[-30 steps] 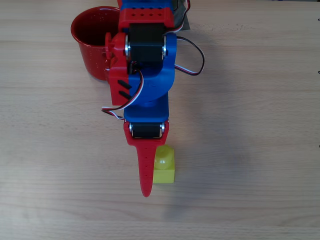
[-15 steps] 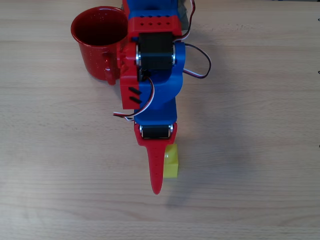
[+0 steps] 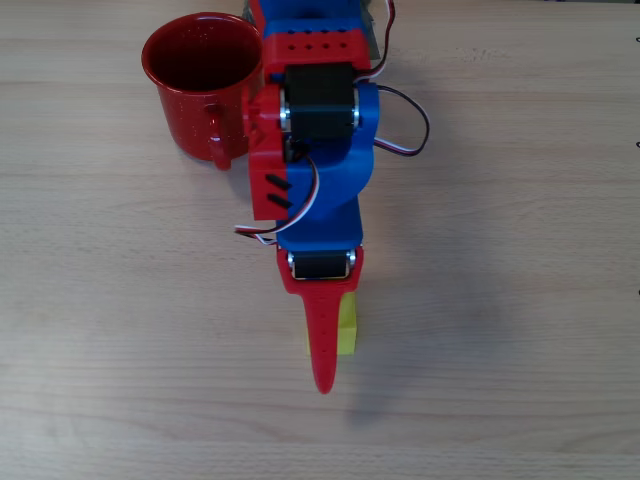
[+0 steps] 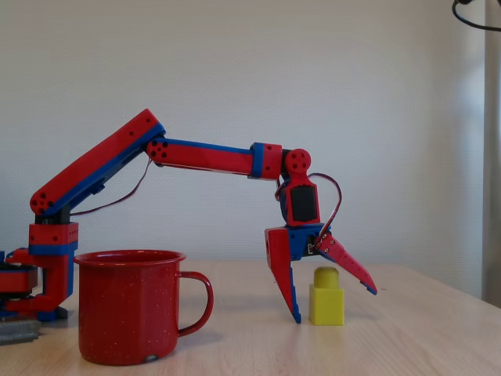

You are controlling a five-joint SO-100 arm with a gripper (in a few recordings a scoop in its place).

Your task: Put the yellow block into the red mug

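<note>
Red mug (image 4: 129, 305): stands upright on the wooden bench (image 4: 407, 337), at the left and nearest the camera in the fixed view; in the overhead view (image 3: 200, 82) it sits far left, beside the arm's base. Its mouth faces up and shows nothing inside, so it is ready to take a drop from above. Handle points toward the arm's side.
Arm (image 4: 203, 157): reaches from its base behind the mug out to the right, wrist bent down, so the hand comes at the block from above.
Hand (image 4: 333, 301): spread wide, tips low near the bench. One finger (image 4: 283, 282) stands just left of the block, the other (image 4: 348, 268) slants over its right side. I judge this a straddle ahead of closing; nothing is gripped yet.
Block (image 4: 326, 298): yellow, upright on the bench with its stud up, between the fingers, well right of the mug. From overhead the red finger covers most of it, leaving a yellow strip (image 3: 346, 325).
Risk: whether the left finger touches the block I cannot tell; an off-centre close could push it sideways.
</note>
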